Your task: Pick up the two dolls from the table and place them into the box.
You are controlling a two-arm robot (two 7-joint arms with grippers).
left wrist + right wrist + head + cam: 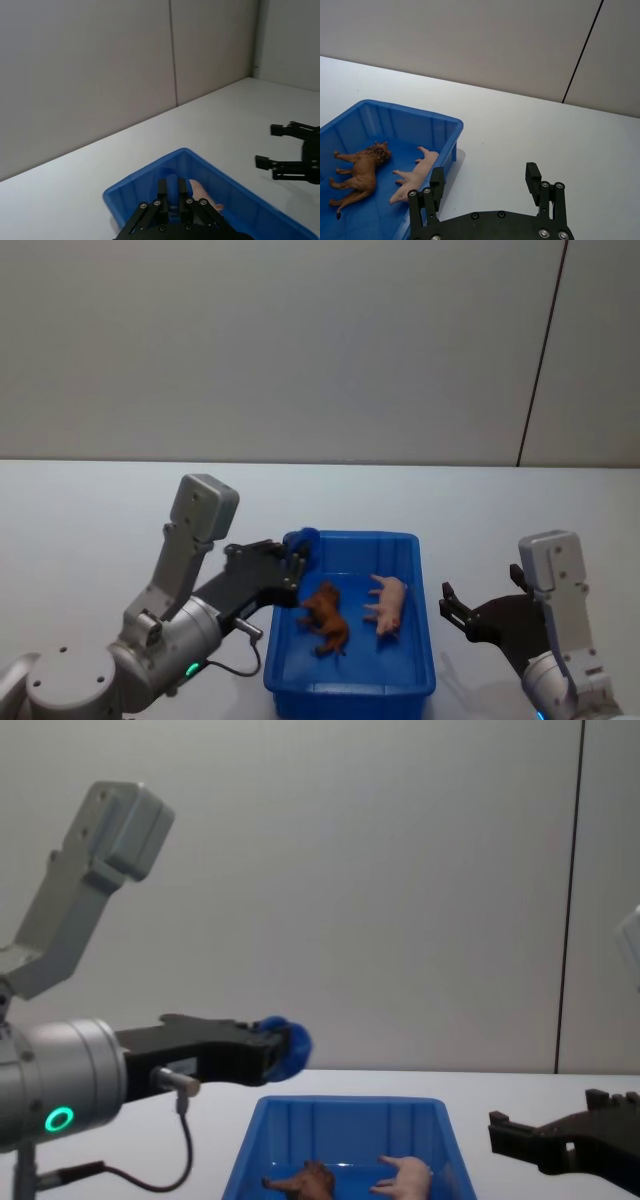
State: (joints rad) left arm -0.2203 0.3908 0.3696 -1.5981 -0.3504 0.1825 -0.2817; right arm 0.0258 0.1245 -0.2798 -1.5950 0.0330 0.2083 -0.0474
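- Lying on their sides on the floor of the box, the brown doll and the pink doll are close together but apart; both look already placed.
- Right of the box, the right gripper hovers just beside the wall, fingers apart and holding nothing, probably after a release.
- Above the far left corner of the box, the left gripper hangs with fingers together; its tips clamp a blue object.
- Beyond the box, the table is bare.
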